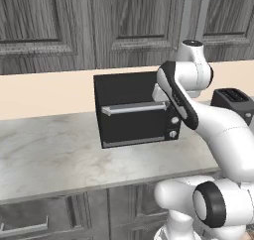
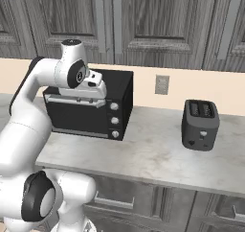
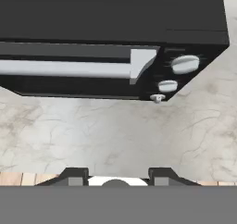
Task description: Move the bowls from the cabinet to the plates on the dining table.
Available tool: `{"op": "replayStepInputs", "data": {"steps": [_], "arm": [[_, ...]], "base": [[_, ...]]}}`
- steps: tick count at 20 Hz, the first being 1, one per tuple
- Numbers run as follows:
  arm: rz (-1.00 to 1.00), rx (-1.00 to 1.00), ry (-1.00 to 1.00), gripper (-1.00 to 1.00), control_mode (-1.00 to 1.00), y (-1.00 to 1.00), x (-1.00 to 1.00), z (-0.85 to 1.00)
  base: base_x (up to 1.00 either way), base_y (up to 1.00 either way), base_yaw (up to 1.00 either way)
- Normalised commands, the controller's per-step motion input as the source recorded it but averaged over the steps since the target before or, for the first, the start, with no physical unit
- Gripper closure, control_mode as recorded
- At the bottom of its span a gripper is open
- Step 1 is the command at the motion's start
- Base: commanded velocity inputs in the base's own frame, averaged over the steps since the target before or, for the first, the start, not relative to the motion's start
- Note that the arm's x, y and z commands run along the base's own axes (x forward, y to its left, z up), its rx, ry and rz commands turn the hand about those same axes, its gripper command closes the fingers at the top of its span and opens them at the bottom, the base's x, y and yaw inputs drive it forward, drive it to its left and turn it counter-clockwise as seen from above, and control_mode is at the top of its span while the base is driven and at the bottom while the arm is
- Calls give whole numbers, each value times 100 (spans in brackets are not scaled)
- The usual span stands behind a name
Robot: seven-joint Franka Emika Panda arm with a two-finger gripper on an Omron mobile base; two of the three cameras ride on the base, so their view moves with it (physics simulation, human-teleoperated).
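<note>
The cabinet [image 2: 143,20] above the toaster oven [image 2: 91,109] has its doors closed, so the bowls are presumably inside, unseen. The gripper [image 3: 115,174] hovers in front of the toaster oven over the surface [image 3: 139,135], jaws partly apart and holding nothing. Bowls are likely rigid, glossy, slippery; best pinched at the rim.

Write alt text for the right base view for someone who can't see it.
A white robot arm bends over a marble counter, its hand in front of a black toaster oven. A dark toaster stands further right, and closed dark grey cabinet doors with silver bar handles hang above.
</note>
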Motion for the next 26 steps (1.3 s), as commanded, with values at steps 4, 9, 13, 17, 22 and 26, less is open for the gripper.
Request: {"op": "replayStepInputs", "data": {"steps": [4, 9, 13, 17, 22, 26], "arm": [[0, 0, 0, -100, -100, 0, -6, 0], [0, 0, -1, -100, -100, 1, -20, 0], [0, 0, -5, -100, -100, 0, -31, 0], [0, 0, -9, -100, -100, 0, -35, 0], [0, 0, -12, -100, -100, 0, -15, 0], [0, 0, -12, -100, -100, 0, 0, 0]], "base": [[0, 0, 0], [0, 0, 0], [0, 0, 0], [0, 0, 0], [0, 0, 0], [0, 0, 0]]}}
